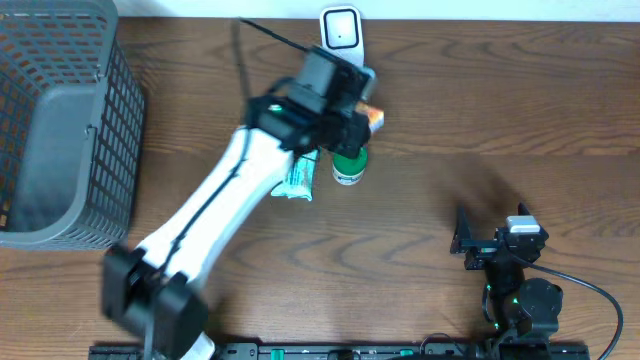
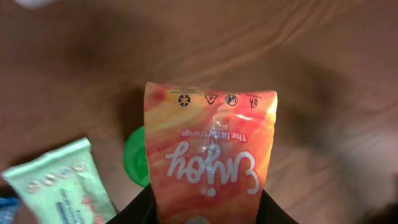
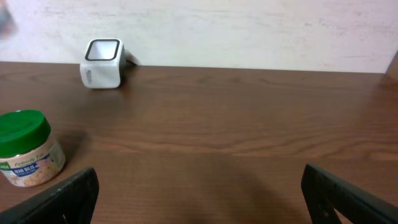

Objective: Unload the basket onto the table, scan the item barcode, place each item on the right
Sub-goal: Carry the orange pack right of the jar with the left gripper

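My left gripper is shut on an orange snack pouch, which reads "Enjoy" in white and has recycling marks along its far edge. The black fingers press it from both sides, held above the table. In the overhead view only an orange corner of the pouch shows past the wrist, just in front of the white barcode scanner. No barcode shows on the pouch's visible face. My right gripper is held up at the front right, open and empty, facing the scanner.
A green-lidded jar stands under the left wrist, with a mint-green packet lying beside it. A grey mesh basket fills the left side. The jar also shows at the left of the right wrist view.
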Action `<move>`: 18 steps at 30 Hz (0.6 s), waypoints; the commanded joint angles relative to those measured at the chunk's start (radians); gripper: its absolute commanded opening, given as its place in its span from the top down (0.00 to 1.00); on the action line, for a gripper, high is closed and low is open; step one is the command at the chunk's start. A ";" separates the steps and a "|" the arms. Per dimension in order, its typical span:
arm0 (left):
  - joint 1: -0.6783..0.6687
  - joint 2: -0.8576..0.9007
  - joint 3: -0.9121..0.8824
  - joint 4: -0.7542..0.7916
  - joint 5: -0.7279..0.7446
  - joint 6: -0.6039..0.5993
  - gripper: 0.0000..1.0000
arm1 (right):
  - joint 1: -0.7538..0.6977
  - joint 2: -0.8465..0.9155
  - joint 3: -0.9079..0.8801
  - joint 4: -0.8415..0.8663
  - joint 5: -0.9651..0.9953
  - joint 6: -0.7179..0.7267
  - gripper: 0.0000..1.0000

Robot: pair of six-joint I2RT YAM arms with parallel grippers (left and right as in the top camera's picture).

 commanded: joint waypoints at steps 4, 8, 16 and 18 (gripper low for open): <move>-0.074 0.154 -0.008 0.059 -0.048 -0.087 0.68 | 0.009 -0.002 -0.003 -0.001 0.004 0.006 0.01; -0.124 0.179 -0.008 0.105 -0.048 -0.087 0.68 | 0.009 -0.002 -0.003 -0.001 0.004 0.006 0.01; -0.253 0.182 -0.022 0.266 -0.185 -0.254 0.68 | 0.009 -0.002 -0.003 -0.001 0.004 0.007 0.01; -0.282 0.183 -0.035 0.277 -0.300 -0.357 0.68 | 0.009 -0.002 -0.003 -0.001 0.004 0.007 0.01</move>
